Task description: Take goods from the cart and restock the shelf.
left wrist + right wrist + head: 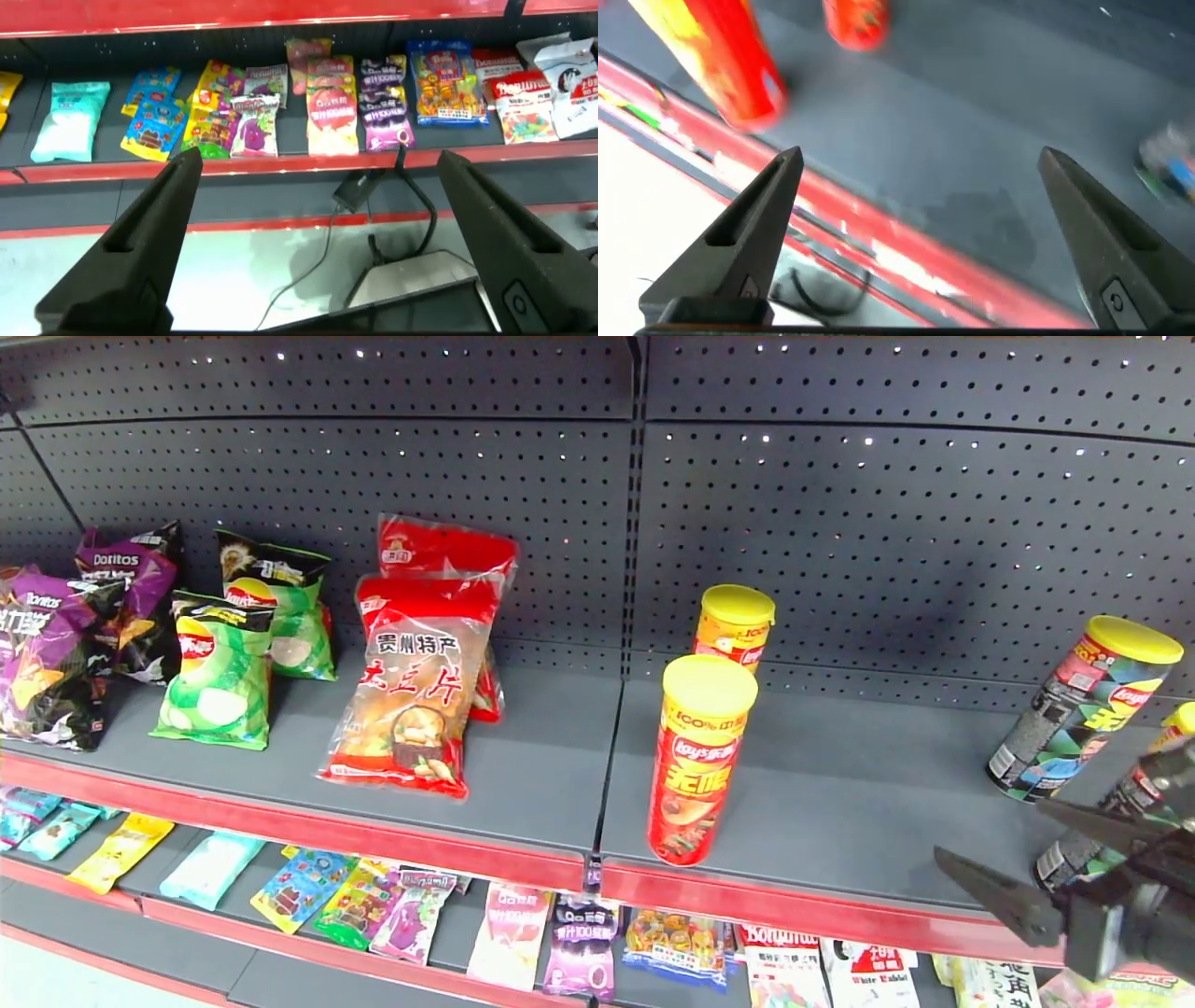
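The grey shelf [840, 803] with its red front edge carries two red crisp canisters with yellow lids, one in front [700, 775] and one behind [733, 625]. A dark patterned canister [1083, 709] leans at the right, and a second one [1116, 803] stands partly hidden behind my right gripper [988, 827]. That gripper is open and holds nothing, hovering at the shelf's front edge to the right of the red canisters [729, 56]. My left gripper [320, 159] is open too, low down and facing the lower shelves.
Bags of chips [219, 681] and a red snack bag [415, 700] fill the shelf's left half. Candy packets [332, 103] lie on the lower shelves. A black cable [374, 201] trails over the pale floor. Bare shelf [971, 140] lies between red and dark canisters.
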